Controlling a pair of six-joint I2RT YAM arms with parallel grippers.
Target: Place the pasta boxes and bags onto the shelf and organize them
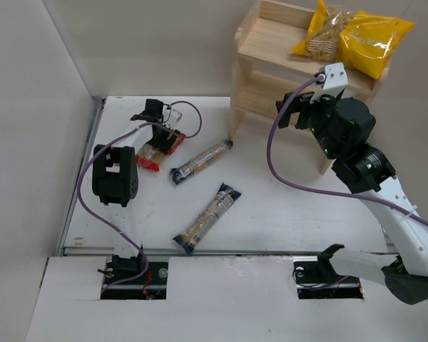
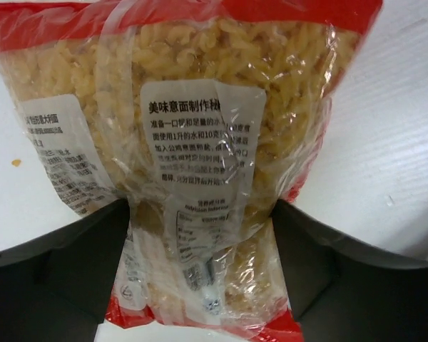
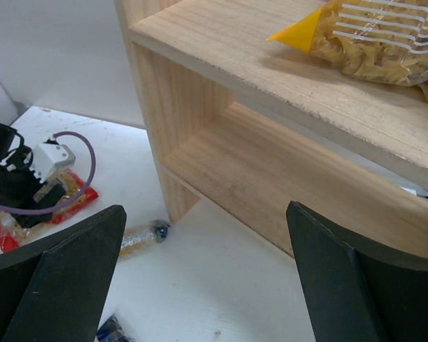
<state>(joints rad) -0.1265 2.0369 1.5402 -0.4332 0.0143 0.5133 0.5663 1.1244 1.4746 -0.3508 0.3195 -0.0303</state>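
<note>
Left jaws, partly closed, pinch the clear red-ended pillow bag of spiral pasta (image 2: 200, 142) between them on the white table (image 2: 406, 142). Its slick, loose film may slip free when lifted. Right jaws gape empty before the light wooden two-tier shelf (image 3: 271, 171).

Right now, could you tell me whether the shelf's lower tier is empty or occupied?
Empty where visible: the right wrist view shows bare wood on the lower tier; the yellow bag lies on the top tier.
</note>
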